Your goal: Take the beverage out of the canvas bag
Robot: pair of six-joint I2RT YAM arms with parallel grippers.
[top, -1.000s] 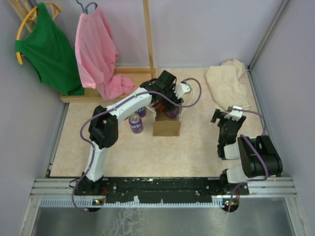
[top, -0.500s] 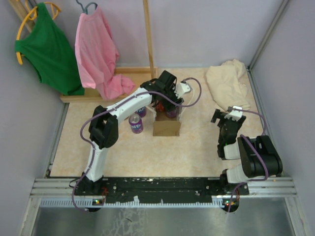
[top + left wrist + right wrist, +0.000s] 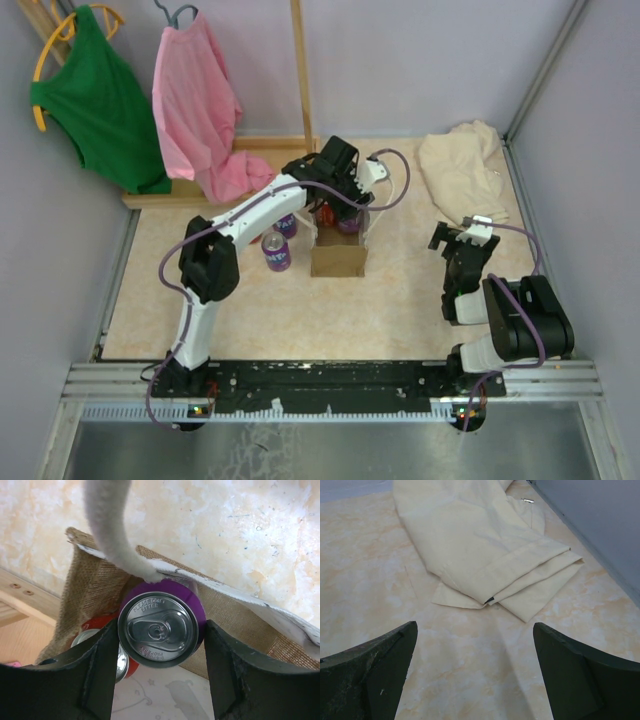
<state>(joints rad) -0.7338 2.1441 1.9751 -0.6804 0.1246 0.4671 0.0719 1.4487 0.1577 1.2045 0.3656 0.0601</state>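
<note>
Beverage can (image 3: pixel 159 632), purple, lid up, is pinched between the jaws of the left gripper (image 3: pixel 157 645) at the open mouth of the canvas bag (image 3: pixel 338 260). The white rope handle (image 3: pixel 112 527) curves down to touch the can's rim. A red can (image 3: pixel 121 662) lies lower inside the bag. A standing purple can (image 3: pixel 277 252) is on the table (image 3: pixel 400 300) just left of the bag. The right gripper (image 3: pixel 475 665), jaws spread, hovers near the folded cream cloth (image 3: pixel 480 545).

Wooden rack (image 3: pixel 297 70) against the back wall: green shirt (image 3: pixel 100 110) and pink shirt (image 3: pixel 200 110) hang to its left; cream cloth heap (image 3: pixel 462 175) lies to its right.
</note>
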